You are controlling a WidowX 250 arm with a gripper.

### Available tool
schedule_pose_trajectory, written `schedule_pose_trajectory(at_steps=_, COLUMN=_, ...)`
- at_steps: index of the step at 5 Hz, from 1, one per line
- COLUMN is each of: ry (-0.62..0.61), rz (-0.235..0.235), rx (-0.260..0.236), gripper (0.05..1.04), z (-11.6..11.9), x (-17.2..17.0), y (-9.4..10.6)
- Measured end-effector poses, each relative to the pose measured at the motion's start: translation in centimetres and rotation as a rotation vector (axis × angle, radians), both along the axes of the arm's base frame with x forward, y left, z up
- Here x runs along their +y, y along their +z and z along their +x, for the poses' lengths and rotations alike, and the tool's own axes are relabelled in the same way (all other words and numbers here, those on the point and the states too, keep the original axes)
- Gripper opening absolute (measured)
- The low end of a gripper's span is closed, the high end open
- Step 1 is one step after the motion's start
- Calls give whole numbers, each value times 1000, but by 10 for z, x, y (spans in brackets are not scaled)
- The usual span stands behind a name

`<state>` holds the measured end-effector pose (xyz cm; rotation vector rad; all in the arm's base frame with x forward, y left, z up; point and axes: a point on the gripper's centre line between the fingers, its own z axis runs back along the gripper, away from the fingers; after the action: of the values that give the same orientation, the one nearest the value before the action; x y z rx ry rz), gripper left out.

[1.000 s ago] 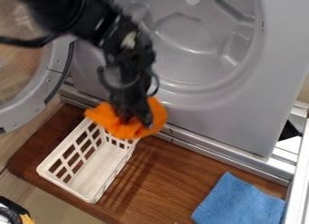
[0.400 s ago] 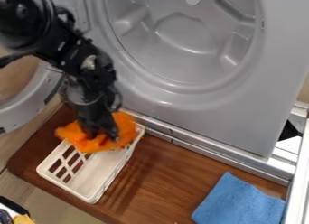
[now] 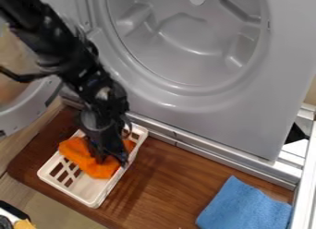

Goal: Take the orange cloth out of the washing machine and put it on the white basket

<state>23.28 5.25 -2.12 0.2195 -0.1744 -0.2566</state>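
Note:
The black gripper (image 3: 110, 159) hangs down inside the white basket (image 3: 91, 201) at the lower left, its tip pressed into the orange cloth (image 3: 95, 167). The cloth lies bunched around the fingertips, within the basket's walls, toward its middle and far half. Part of it is hidden behind the gripper. Behind stands the grey washing machine (image 3: 203, 117), with its round drum opening facing the camera and no cloth visible in it.
A blue cloth (image 3: 244, 207) lies on the brown wooden board (image 3: 167, 191) at the lower right. The machine's round door (image 3: 27, 110) stands swung out at the left. A metal rail (image 3: 216, 154) runs along the machine's bottom edge.
The gripper and the orange cloth have moved left from the basket's far end, then down into the basket. The basket and blue cloth have not moved.

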Motion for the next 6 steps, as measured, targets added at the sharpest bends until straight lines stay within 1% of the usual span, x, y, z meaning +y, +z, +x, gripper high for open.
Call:
schedule_pose_trajectory(at_steps=1, ry=-34, rz=6, rx=49, gripper=75, z=-1, x=-7, y=-13)
schedule_pose_trajectory(at_steps=2, ry=-24, rz=6, rx=78, gripper=224, z=1, x=-10, y=-13)
schedule_pose_trajectory(at_steps=3, ry=-4, rz=-2, rx=97, gripper=478, z=9, x=-17, y=-4)
schedule_pose_trajectory(at_steps=4, ry=27, rz=-13, rx=72, gripper=785, z=21, x=-19, y=13)
schedule_pose_trajectory(at_steps=5, ry=64, rz=-18, rx=52, gripper=999, z=31, x=-24, y=26)
schedule_pose_trajectory(at_steps=6, ry=68, rz=-8, rx=47, gripper=1003, z=39, x=-28, y=36)
